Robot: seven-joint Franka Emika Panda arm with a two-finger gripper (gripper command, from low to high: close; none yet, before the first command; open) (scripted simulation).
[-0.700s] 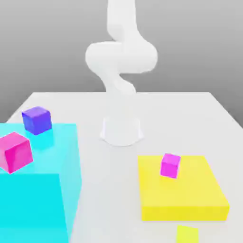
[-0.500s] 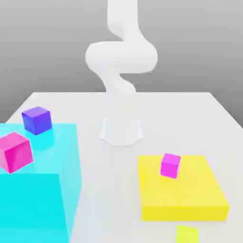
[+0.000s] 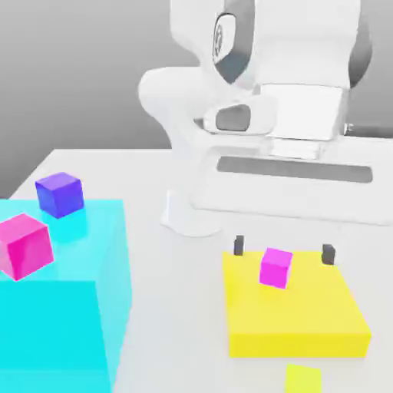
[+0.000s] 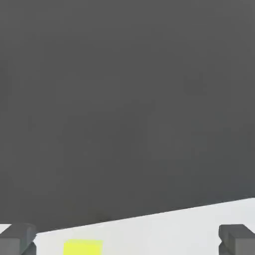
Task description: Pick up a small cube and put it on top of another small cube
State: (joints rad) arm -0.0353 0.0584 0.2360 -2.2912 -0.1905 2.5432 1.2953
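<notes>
Since half a second ago the white arm has swung forward, so its hand now looms large and the pincer (image 3: 284,251) hangs open, its two dark fingertips (image 3: 239,245) spread wide on either side of the small magenta cube (image 3: 275,267) on the flat yellow block (image 3: 307,322). The tips seem to sit behind the cube rather than around it, though depth is hard to judge here. Grasping looks next. The small purple cube (image 3: 59,193) and a larger magenta cube (image 3: 24,244) rest on the cyan block (image 3: 69,307), well apart across the white bench (image 3: 176,307).
</notes>
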